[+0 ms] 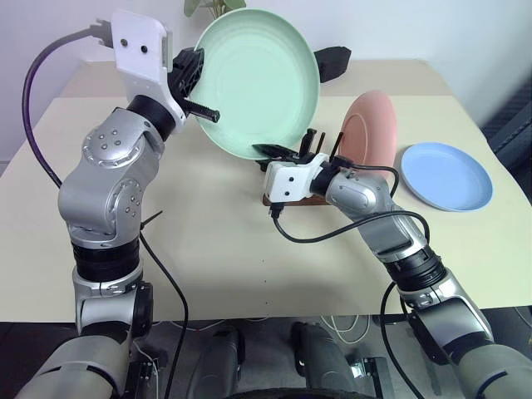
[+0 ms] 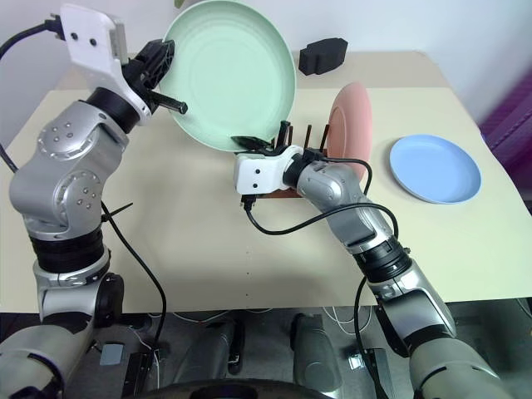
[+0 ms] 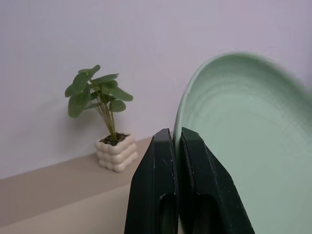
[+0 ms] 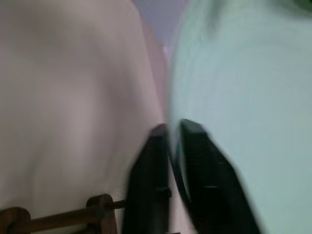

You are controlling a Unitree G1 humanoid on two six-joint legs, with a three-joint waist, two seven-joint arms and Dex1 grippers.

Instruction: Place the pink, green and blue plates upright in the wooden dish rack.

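Right gripper (image 1: pixel 274 153) — nearest piece of the action, reaching in from the near right, pointing roughly level toward far-left. Fingers closed on the bottom rim of the green plate (image 1: pixel 259 79); the right wrist view shows the rim pinched between the two black fingers (image 4: pixel 200 161).

Wooden dish rack (image 1: pixel 320 145) sits just behind and right of that gripper, mostly hidden by the forearm — only the peg tops and part of the base show. Pink plate (image 1: pixel 371 125) already stands upright in it, toward the rack's right side.

Blue plate (image 1: pixel 446 174) lies flat on the table (image 1: pixel 216 249), right of the rack, apart from it, untouched.

Left gripper (image 1: pixel 189 71) is farther back and higher, fingers clamped on the green plate's left rim; the left wrist view shows the rim between its fingers (image 3: pixel 195 180).

So the green plate is off the table, held near-upright by both grippers, face toward the robot, hanging left of and above the rack. Looks like a handover or a two-hand steady.

Key relation: the free slots lie right of and below the plate's lower edge, just left of the pink plate. The right arm is the nearer one to the rack. The plate probably needs turning to stand parallel with the pink one before lowering between pegs. Risk: clipping the pink plate.

A black block (image 1: pixel 331 60) and a small potted plant (image 3: pixel 105 124) sit at the far edge.
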